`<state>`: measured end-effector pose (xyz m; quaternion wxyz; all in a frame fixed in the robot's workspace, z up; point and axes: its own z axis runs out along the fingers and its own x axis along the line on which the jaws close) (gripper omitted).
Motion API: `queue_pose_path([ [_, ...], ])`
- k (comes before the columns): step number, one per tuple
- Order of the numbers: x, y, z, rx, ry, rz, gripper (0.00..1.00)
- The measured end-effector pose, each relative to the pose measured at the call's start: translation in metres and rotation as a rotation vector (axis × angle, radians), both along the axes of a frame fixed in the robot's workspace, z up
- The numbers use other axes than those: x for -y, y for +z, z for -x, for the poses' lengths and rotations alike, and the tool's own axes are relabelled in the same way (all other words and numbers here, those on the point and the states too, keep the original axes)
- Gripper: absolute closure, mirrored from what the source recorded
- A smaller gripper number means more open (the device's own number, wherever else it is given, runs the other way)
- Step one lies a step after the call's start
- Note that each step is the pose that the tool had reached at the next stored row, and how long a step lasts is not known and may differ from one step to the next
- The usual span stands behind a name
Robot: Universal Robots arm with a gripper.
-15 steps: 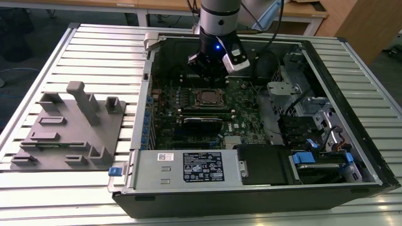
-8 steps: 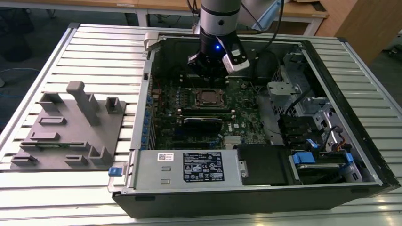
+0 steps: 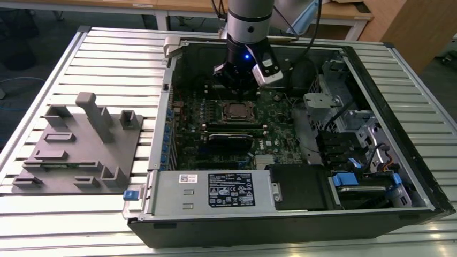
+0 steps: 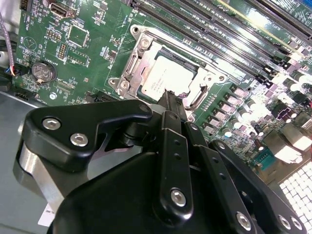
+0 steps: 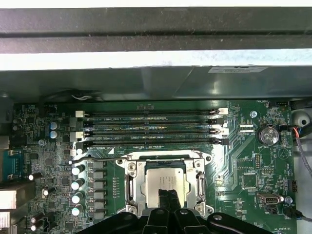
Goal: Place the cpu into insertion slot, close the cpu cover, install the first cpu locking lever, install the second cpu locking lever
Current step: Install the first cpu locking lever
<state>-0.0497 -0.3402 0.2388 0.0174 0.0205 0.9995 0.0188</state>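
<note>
The cpu lies flat in the insertion slot on the green board, its dull silver top showing. Around it sits the cpu cover, down flat, with the chip seen through its window. A thin wire locking lever runs along the socket's side nearest the memory slots, its hooked end sticking out past the corner. Another bent lever end shows at the socket's side. My gripper hangs just above the chip's edge, shut, with nothing between its fingers.
The board lies inside an open computer case on a slatted table. Long black memory slots run beside the socket. A coin battery, a power supply and drive bays surround it. A grey fixture plate lies at the exterior view's left.
</note>
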Motion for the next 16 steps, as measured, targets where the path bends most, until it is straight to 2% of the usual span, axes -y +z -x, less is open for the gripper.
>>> queue_pose_path([
  [3, 0.0, -0.0025, 0.0, 0.0, 0.0, 0.0, 0.9],
  [12, 0.0, -0.0029, 0.0, 0.0, 0.0, -0.0001, 0.9],
  [16, 0.0, 0.0015, 0.0, -0.0006, 0.0, 0.0, 0.9],
])
